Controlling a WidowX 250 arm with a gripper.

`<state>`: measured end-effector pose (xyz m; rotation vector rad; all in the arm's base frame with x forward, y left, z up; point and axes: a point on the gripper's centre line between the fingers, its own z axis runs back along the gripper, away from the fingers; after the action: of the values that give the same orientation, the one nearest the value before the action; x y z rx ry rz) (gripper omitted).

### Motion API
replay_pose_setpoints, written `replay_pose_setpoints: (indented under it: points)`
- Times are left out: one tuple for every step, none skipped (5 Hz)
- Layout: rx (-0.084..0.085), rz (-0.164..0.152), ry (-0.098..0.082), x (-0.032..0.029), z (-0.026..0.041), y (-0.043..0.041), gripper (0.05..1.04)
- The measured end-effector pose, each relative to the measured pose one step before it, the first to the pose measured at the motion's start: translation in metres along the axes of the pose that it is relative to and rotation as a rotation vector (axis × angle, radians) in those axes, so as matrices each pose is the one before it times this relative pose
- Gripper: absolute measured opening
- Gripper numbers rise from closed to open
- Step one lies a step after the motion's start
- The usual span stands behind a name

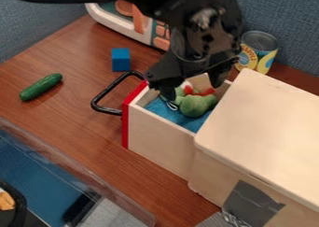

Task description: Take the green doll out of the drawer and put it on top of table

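While the doll (pixel 195 105) lies within the drawer (pixel 159 139) edges, the end effector (pixel 192 89) hangs over it, spread wide, gripping nothing.

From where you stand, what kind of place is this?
Probably a play area or robot test table: a green doll sits in an open wooden drawer, near a toy cucumber and a blue block.

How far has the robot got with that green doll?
The drawer is already open. The gripper hangs over it, fingers apart, at the green doll lying inside. Gripping it, lifting it out and setting it on the table all look left to do.
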<state>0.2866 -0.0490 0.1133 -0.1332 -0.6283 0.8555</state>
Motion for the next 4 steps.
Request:
replay_pose_setpoints:
  points:
    - [0.0030,0.0230,-0.0036,-0.00384,-0.00571,-0.00196,1.001]
    - [0.0038,0.0184,-0.0010,-0.00178,-0.00628,-0.00045,1.000]
    - [-0.0003,0.0188,-0.0072,0.00384,-0.00421,-0.00208,1.000]
    - [0.0053,0.0112,-0.0004,0.00182,-0.00526,-0.00071,1.001]
